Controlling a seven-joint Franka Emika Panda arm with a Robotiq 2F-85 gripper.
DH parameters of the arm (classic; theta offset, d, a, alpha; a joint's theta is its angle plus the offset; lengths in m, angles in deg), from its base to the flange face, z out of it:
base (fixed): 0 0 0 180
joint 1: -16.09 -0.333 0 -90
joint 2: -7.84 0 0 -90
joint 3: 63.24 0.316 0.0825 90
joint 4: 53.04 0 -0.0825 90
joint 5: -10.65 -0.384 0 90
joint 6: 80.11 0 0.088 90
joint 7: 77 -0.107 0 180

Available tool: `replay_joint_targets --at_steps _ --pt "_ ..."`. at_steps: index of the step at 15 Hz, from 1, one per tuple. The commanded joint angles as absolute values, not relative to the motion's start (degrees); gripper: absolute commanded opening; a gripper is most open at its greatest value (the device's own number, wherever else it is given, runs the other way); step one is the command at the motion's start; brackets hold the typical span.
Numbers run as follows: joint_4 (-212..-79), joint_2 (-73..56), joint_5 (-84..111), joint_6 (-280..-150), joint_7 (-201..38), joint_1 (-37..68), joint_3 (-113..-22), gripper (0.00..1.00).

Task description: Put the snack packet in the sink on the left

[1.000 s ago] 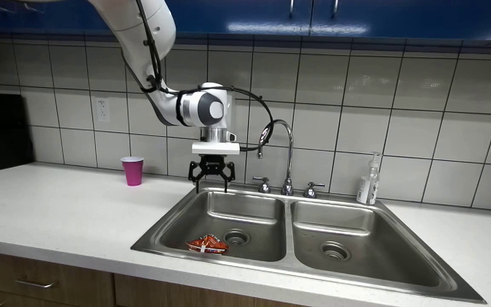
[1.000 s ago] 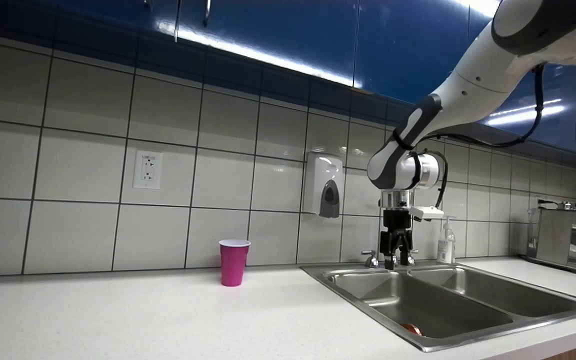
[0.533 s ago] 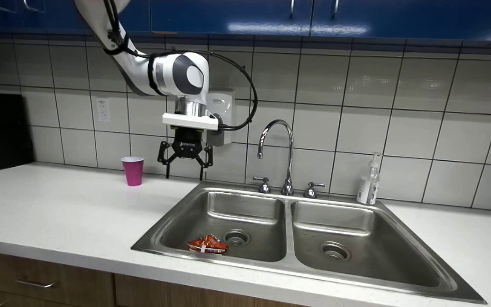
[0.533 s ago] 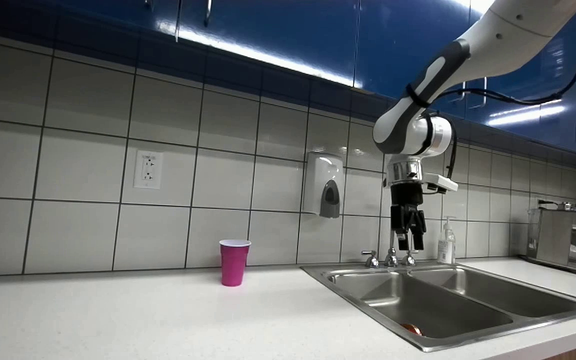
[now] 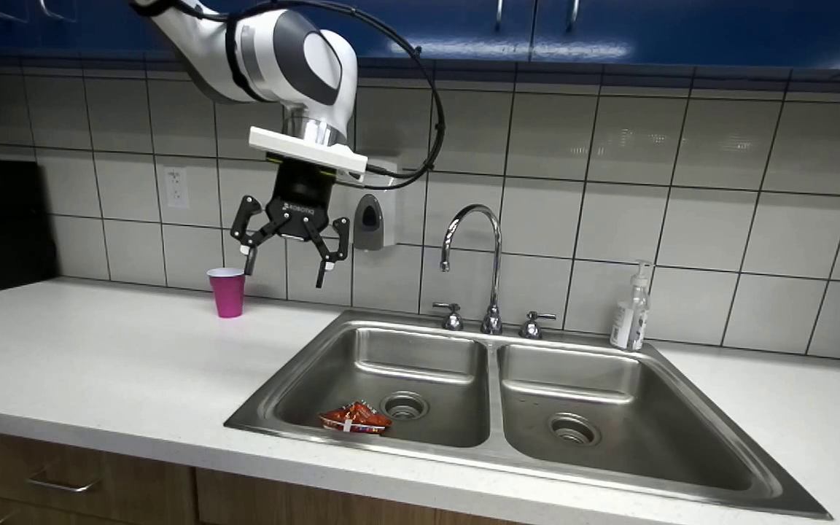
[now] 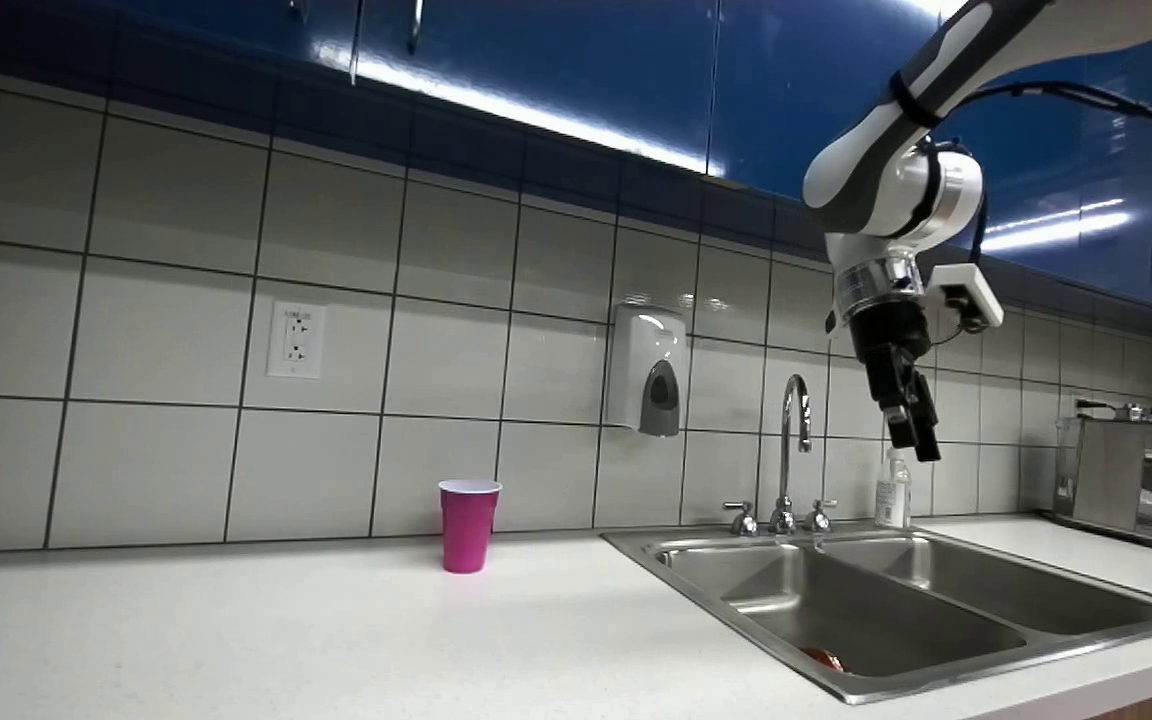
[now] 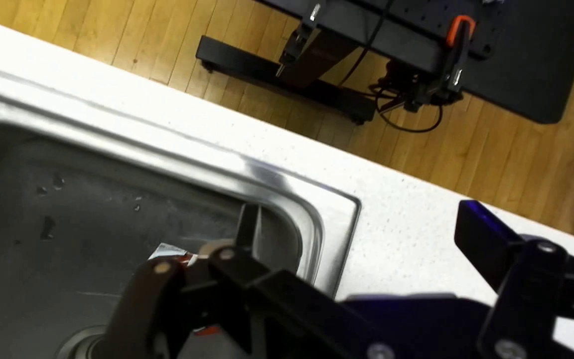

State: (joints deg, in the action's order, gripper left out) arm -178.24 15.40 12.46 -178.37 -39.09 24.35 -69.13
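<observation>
The snack packet [image 5: 355,418] is shiny red-orange and lies on the bottom of the left basin [image 5: 442,364], near its front wall. Only a sliver of the packet [image 6: 824,658] shows over the rim in an exterior view. In the wrist view the packet [image 7: 166,251] is mostly hidden behind a finger linkage, with a silvery corner and red bits showing. My gripper [image 5: 285,277] is open, empty and slightly tilted, high above the counter and sink edge. Its fingers stand wide apart in the wrist view [image 7: 359,224]. It also shows in an exterior view [image 6: 914,450].
A pink cup [image 5: 228,293] stands on the counter by the wall. The faucet [image 5: 494,270], a soap bottle [image 5: 631,310] and a wall dispenser [image 6: 648,370] are at the back. Blue cabinets [image 5: 405,29] hang above. A black stand [image 7: 516,60] is beyond the counter edge.
My gripper has risen well above the sink, come away from the back wall and tilted. It stays open. The snack packet has not moved in the left basin.
</observation>
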Motion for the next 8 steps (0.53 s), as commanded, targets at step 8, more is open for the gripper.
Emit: replay_joint_targets --at_steps 8 --pt "-181.65 24.25 12.61 -171.33 -32.28 23.34 -73.99 1.0"
